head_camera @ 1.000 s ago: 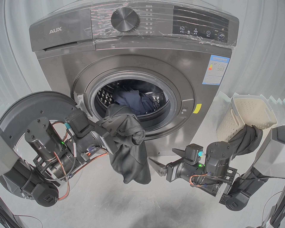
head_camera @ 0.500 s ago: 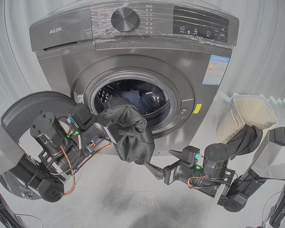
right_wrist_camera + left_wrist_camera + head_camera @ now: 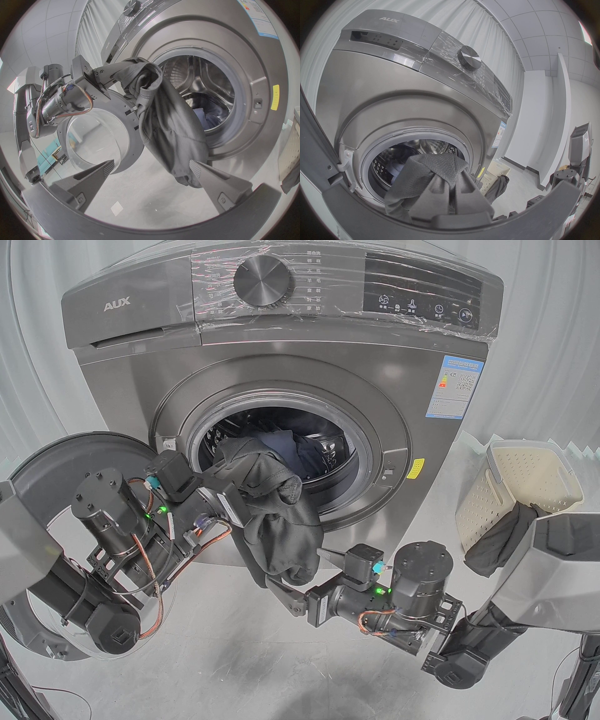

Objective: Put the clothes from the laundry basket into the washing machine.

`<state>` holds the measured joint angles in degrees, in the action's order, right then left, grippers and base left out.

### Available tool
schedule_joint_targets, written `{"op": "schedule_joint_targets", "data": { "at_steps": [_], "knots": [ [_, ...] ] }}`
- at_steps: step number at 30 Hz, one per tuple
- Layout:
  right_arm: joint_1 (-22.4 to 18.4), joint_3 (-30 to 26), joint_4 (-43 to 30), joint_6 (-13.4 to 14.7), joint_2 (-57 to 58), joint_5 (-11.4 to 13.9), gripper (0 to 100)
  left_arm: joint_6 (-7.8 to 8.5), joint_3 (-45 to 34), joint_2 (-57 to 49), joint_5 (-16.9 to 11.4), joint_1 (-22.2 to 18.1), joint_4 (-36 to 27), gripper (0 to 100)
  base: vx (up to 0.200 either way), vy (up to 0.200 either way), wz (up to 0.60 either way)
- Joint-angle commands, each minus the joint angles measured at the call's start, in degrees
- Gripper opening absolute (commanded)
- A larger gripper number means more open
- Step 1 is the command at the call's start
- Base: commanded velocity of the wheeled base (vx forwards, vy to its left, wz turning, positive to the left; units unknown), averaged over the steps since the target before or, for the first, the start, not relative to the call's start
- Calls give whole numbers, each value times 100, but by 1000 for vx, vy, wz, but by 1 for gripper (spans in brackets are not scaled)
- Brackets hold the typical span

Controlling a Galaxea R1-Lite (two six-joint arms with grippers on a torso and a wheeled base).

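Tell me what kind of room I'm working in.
Probably a staged laundry corner in a lab, not a home: a washing machine with protective film left on, a grey curtain behind it, and a panelled ceiling.

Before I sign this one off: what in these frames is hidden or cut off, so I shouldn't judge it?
Head view: the laundry basket's lower part is behind the right arm, so any clothes left inside besides the dark one hanging over the rim are unseen.
Head view: the dark grey garment in the left gripper covers part of the drum.
Right wrist view: whether the right gripper touches that garment's hem is unclear.
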<state>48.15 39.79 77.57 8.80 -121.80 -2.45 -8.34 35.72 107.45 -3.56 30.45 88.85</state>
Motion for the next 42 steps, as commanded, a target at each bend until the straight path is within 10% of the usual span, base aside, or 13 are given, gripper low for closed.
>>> {"op": "schedule_joint_targets", "data": {
  "at_steps": [1, 18, 37, 38, 42],
  "knots": [
    [19, 618, -5, -19, -503, 17, 100, -1, 14, 13, 4, 5, 1, 0, 0, 0, 0],
    [-113, 2323, 48, -10, -1540, -1, 100, -1, 49, 13, 13, 5, 1, 0, 0, 0, 0],
    [-359, 2947, 4, 34, -1760, -159, 100, -10, 40, 4, 4, 49, 1, 0, 0, 0, 0],
    [-359, 2938, 4, 34, -1760, -159, 0, -10, 49, 4, 4, 40, 1, 0, 0, 0, 0],
    [-359, 2876, 4, 43, -1663, -159, 0, -10, 40, 31, 4, 13, 1, 0, 0, 0, 0]
  ]
}}
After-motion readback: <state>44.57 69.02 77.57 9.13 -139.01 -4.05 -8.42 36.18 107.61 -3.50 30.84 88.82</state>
